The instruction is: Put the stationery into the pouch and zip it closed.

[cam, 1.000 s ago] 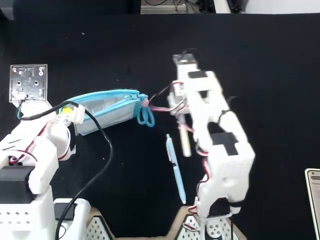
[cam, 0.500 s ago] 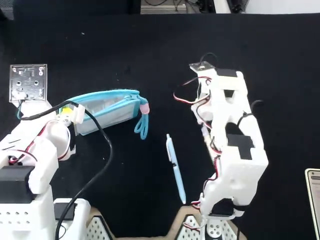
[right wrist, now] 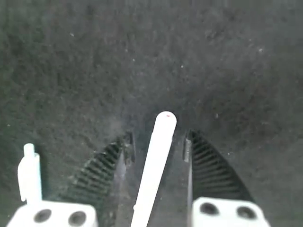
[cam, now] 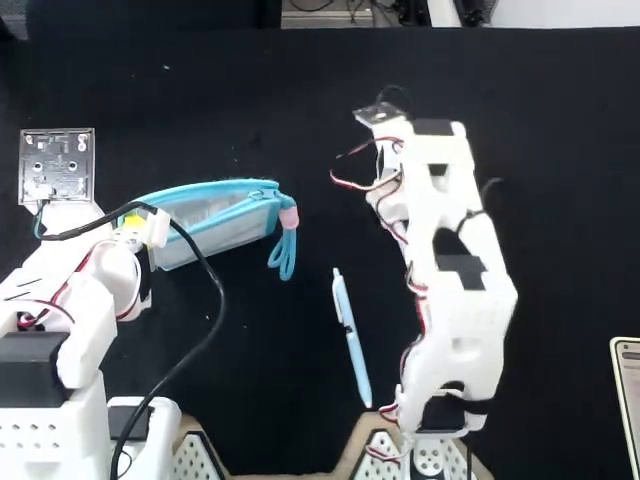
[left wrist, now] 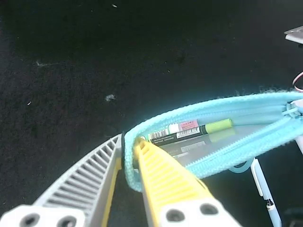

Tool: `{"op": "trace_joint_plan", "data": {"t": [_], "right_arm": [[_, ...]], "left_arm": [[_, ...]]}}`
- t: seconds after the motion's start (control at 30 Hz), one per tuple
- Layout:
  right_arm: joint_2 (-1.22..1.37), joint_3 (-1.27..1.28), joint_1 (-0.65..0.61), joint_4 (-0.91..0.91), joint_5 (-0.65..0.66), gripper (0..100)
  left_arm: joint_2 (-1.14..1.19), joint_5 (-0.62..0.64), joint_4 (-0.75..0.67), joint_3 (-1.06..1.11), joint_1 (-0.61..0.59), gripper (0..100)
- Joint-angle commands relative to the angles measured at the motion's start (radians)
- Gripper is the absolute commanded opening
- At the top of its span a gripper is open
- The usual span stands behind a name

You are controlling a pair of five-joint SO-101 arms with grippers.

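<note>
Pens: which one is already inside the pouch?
The black marker with the green end, lying inside the blue pouch. The blue pen lies on the table, and the white pen is between the open jaws of the right end effector.

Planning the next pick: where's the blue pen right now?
In the high view, the blue pen lies on the black table between the two arm bases, close beside the right arm and right of the pouch.

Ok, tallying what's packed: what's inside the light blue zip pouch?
Through the open zip of the light blue fabric pouch, a black marker with a green cap shows beside a white item with a pink label. The pouch's walls and the left gripper clamped on its rim cover the rest.
</note>
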Motion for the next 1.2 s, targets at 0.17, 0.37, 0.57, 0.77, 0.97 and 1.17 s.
{"op": "trace_joint_plan", "data": {"t": [0.17,0.37,0.57,0.77,0.97,1.17], "right_arm": [[0.159,-0.245,0.038,0.1,0.015,15.9],[0.228,-0.297,0.041,0.104,0.009,8.3],[0.099,-0.348,0.052,0.221,-0.058,1.1],[-0.231,-0.295,0.041,0.319,-0.063,1.0],[-0.647,-0.064,-0.002,0.304,-0.063,1.0],[-1.09,0.131,-0.164,0.157,-0.193,1.1]], "left_arm": [[0.006,-0.011,0.005,0.047,0.001,3],[0.006,-0.011,0.005,0.047,0.001,3],[0.006,-0.011,0.005,0.047,0.001,3],[0.006,-0.011,0.003,0.047,0.001,3],[0.006,-0.011,0.003,0.047,0.001,3],[0.006,-0.011,0.003,0.047,0.001,3]]}}
